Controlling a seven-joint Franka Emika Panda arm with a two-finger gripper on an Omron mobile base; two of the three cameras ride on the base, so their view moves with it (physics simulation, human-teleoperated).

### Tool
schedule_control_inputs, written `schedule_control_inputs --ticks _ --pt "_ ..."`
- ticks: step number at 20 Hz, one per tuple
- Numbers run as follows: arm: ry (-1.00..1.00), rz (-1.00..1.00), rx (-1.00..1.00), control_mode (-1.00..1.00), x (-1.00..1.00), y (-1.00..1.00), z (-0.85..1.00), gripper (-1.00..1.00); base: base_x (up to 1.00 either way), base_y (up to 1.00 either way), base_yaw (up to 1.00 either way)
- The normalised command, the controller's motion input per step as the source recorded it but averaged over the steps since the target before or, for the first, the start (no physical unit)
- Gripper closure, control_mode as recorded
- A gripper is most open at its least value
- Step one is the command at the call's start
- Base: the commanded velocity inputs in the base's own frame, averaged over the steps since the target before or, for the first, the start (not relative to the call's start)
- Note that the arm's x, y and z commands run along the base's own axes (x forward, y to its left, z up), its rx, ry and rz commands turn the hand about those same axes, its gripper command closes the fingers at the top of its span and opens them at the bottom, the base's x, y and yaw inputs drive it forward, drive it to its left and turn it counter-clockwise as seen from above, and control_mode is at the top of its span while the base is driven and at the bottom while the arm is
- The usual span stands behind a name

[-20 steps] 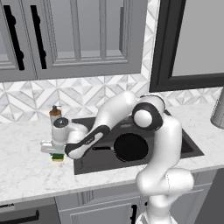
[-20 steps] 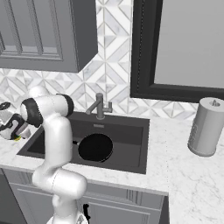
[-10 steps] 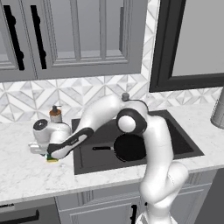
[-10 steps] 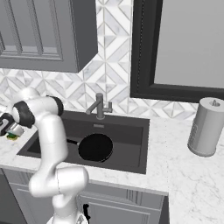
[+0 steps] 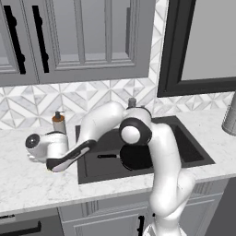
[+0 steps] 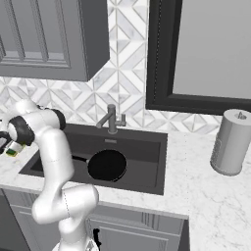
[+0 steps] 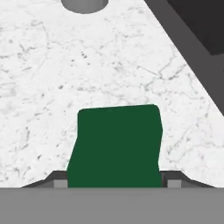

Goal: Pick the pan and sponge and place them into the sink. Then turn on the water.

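The green-topped sponge (image 7: 116, 146) is held above the white marble counter left of the sink (image 5: 193, 152). My gripper (image 7: 116, 183) is down over it, with a fingertip pressed against each side, shut on the sponge. From the right, the hand (image 6: 7, 147) sits at the far left edge with the sponge (image 6: 12, 151) under it. In the left base view the hand (image 5: 46, 152) covers most of the sponge. The black pan (image 5: 138, 156) lies flat in the sink (image 6: 147, 152), handle pointing left; it is also seen as the pan (image 6: 107, 165).
A brown-topped soap dispenser (image 5: 58, 122) stands just behind the hand. The grey faucet (image 6: 112, 119) rises at the back rim of the sink. A paper towel roll (image 6: 230, 142) stands on the counter to the right. The sink's edge (image 7: 192, 65) runs close beside the sponge.
The arm swung left and carried the gripped sponge with it. The jaws stayed shut on the sponge's sides. The pan stayed where it was.
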Motion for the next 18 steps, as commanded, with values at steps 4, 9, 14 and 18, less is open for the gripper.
schedule_control_inputs --ticks 4,9,14,18 --pt "-0.22 -0.02 0.00 -1.00 -0.56 -0.29 0.46 1.00 0.00 0.00 0.00" --pt "-0.14 0.00 0.00 -1.00 -0.50 -0.45 0.90 1.00 0.00 0.00 0.00" --pt "-0.12 -0.04 0.00 -1.00 -0.26 -0.44 0.89 1.00 0.00 0.00 0.00" --pt "-0.08 -0.10 0.02 -1.00 -0.07 -0.51 0.77 1.00 0.00 0.00 0.00"
